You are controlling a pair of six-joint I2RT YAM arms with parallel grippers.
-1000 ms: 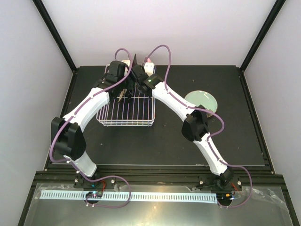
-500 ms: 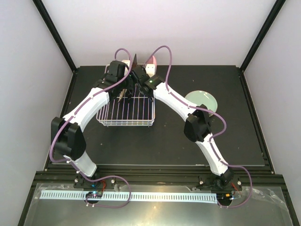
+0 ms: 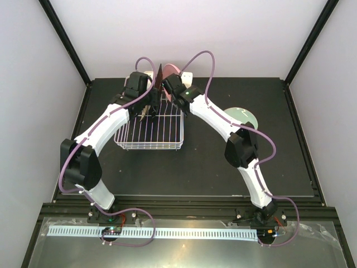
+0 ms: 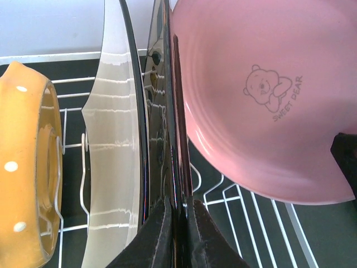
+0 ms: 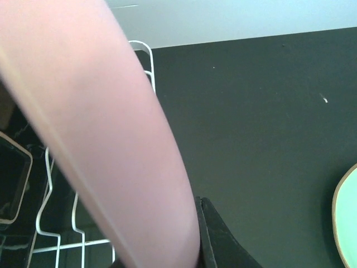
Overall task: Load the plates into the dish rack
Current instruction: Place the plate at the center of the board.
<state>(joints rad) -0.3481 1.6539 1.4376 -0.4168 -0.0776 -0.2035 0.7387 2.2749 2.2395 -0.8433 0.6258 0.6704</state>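
1. Left wrist view: the left gripper [image 4: 178, 205] is seen clamped on the thin edge of a dark glossy plate [image 4: 160, 111], which is held upright over the white wire dish rack [image 4: 234, 204]. To its left, a pale plate [image 4: 111, 139] and a dotted orange plate [image 4: 25, 167] are stood on edge. Just to its right the pink plate [image 4: 262, 95] is found. It is round and smooth, printed with a small bear, and tilted toward the dark one; whether they touch cannot be told.
2. Right wrist view: the right gripper [image 5: 167, 240] is judged closed on the pink plate's rim. Only one finger [image 5: 215, 240] is shown, pressed against it. A pale green plate [image 5: 347, 220] is left flat on the black table [image 5: 268, 111], well apart.
3. Top view: both grippers are met over the rack's far end. The pink plate is carried by the right arm. A slot beside the dark plate is needed, and the plate's face is to be kept parallel to its neighbours.
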